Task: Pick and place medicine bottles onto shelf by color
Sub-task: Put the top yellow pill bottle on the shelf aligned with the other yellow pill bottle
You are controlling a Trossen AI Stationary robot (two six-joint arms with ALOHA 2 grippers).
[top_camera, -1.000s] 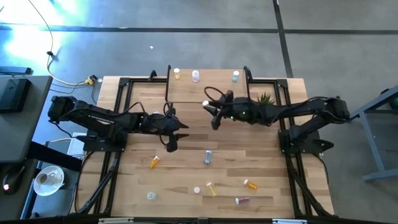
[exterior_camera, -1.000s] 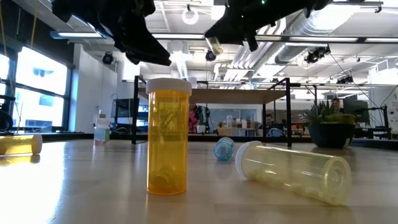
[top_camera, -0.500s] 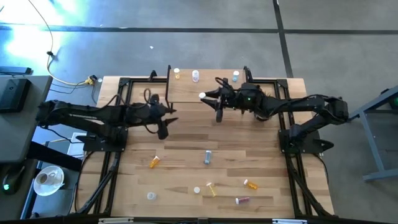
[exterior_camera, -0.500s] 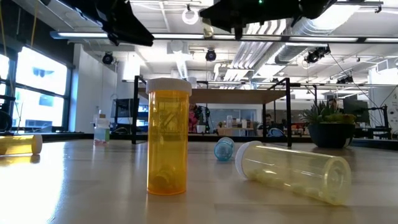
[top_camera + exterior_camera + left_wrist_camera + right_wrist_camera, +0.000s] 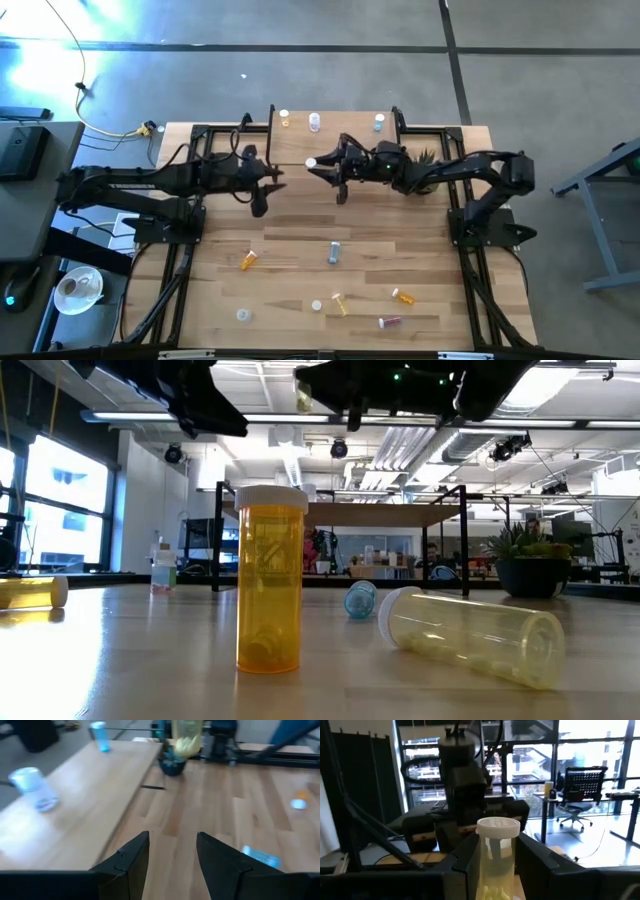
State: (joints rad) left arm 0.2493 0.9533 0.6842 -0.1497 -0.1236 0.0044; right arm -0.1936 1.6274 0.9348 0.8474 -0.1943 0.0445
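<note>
Near edge of bench: I see loose medicine bottles lying scattered. Mid-bench: left gripper, jaws apart w/ nothing between. Right gripper, jaws clamped on pale yellow bottle, held in air just in front of shelf. Far: three bottles upright along shelf's back edge

Open-plan lab, exposed ceiling ducts, office chair, big windows
</note>
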